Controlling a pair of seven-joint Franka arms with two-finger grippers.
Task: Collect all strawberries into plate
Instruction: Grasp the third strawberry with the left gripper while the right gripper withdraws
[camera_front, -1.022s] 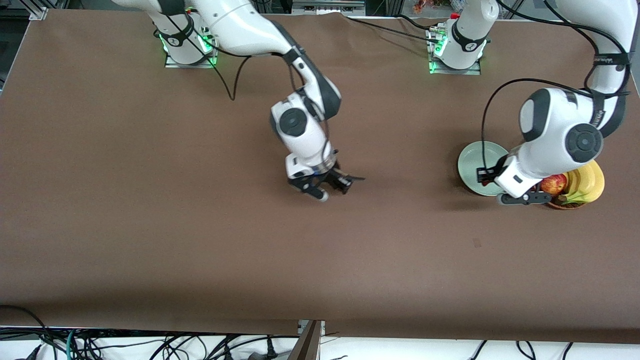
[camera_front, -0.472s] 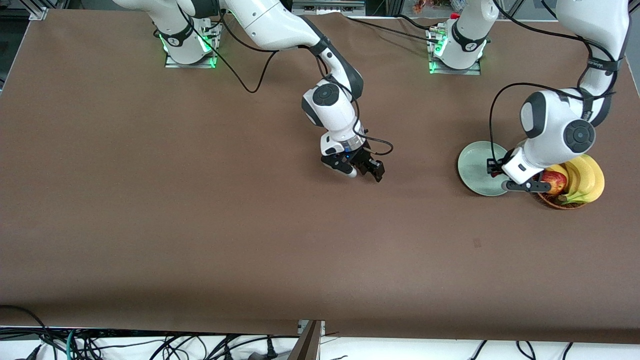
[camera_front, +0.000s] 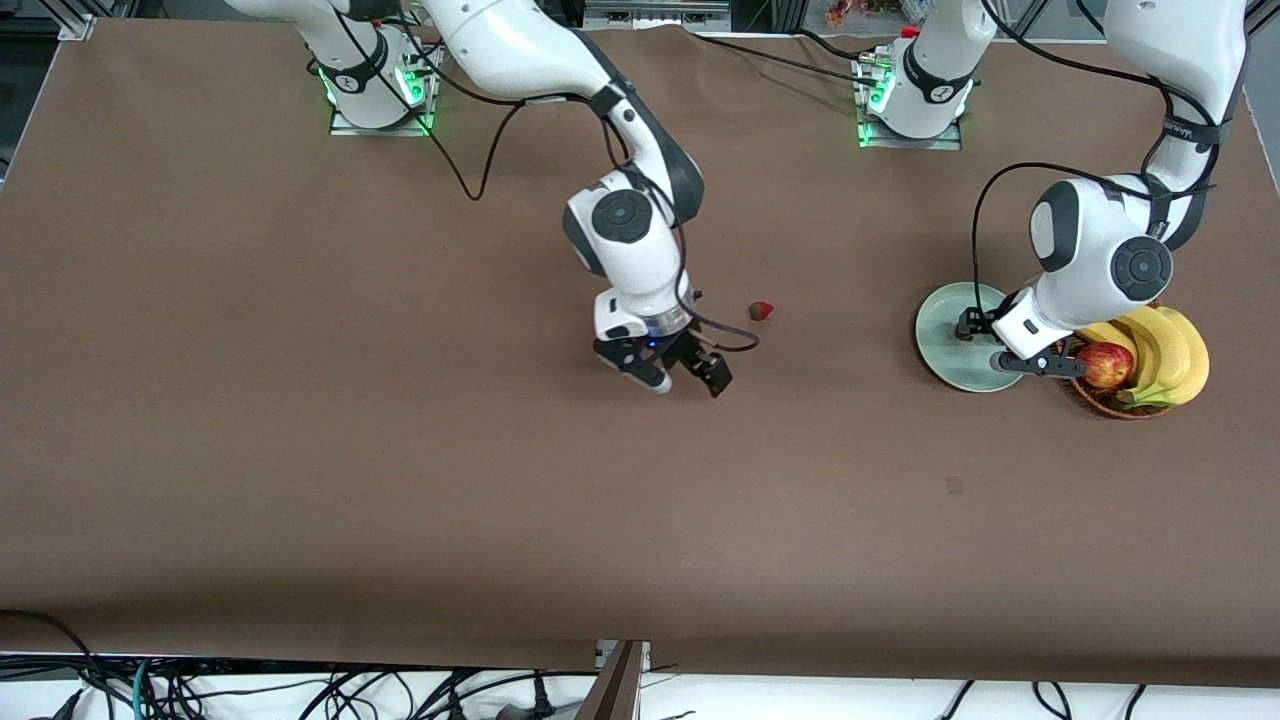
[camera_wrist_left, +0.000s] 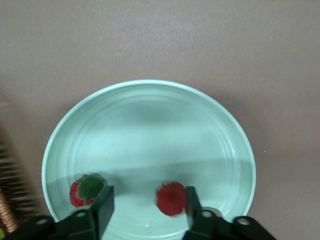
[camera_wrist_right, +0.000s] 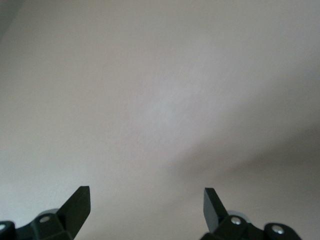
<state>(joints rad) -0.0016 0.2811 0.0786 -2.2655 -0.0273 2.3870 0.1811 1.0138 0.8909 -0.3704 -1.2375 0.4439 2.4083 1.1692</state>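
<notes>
Strawberries: three counted. Two lie in the plate (camera_wrist_left: 150, 125), seen from the left wrist view: one strawberry with its green cap up (camera_wrist_left: 86, 190), close to the rim on the basket's side; a second strawberry (camera_wrist_left: 171, 198) showing plain red, blurred, apart from the first. The third strawberry (camera_front: 762, 311) sits on the bare brown table (camera_front: 300, 450), between the two arms' work areas, well apart from the plate (camera_front: 945, 330).

Progress, as a judgement: two of three delivered, one left to fetch and carry across.

Left gripper (camera_wrist_left: 145, 210) hovers over the plate, fingers spread wide and empty; the plain red berry shows between them but untouched by either. In the front view the left gripper (camera_front: 1030, 362) is over the plate's edge beside the wicker basket (camera_front: 1125, 408), which holds an apple (camera_front: 1105, 365) and bananas (camera_front: 1165, 355).

Right gripper (camera_front: 680, 372) is over the table near its middle, a little nearer the front camera than the stray berry. Fingers spread, nothing between them; right wrist view shows the right gripper (camera_wrist_right: 147, 205) over bare table only.

Looks: small berries, red, dark leafy caps. Plate pale mint, round, low rim with faint rings, sitting flat just beside the basket
</notes>
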